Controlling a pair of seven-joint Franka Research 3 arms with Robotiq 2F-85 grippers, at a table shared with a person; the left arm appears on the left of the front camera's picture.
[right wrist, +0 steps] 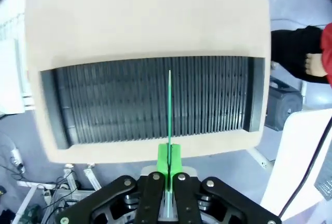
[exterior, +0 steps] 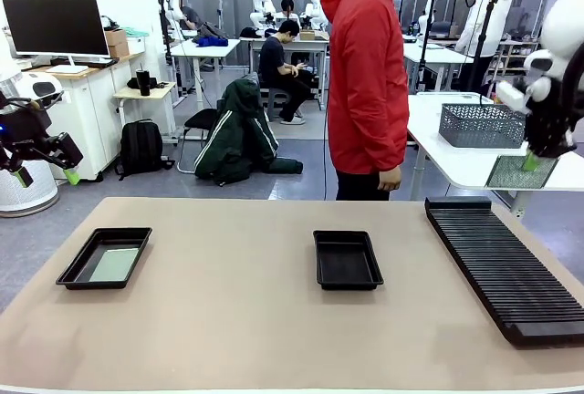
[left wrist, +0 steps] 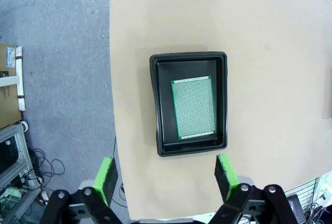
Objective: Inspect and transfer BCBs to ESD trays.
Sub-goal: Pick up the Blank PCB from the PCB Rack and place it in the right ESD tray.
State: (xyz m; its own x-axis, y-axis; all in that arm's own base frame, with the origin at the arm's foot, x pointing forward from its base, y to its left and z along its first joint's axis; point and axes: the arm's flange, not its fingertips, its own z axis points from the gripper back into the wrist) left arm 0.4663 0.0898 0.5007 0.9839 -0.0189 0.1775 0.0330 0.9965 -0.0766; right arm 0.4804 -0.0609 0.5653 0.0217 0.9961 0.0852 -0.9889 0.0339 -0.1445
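Right gripper (right wrist: pixel 169 159) pinches a BCB (right wrist: pixel 169 105) by one edge, high over the rack (right wrist: pixel 114 105).
Left gripper (left wrist: pixel 166 175) is wide and empty above the left tray (left wrist: pixel 155 105), where a second BCB (left wrist: pixel 193 107) lies flat; the middle tray (exterior: pixel 318 262) is empty. Risk: the thin edge grip could let the board pivot or slip in transit.

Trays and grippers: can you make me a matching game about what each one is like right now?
Column one:
1. left tray
2. middle tray
3. left gripper
4. right gripper

Column two:
A. shut on a board
B. nothing in it
C. open
D. has a board lying flat in it

Pairs: 1-D, 2-B, 3-C, 4-A
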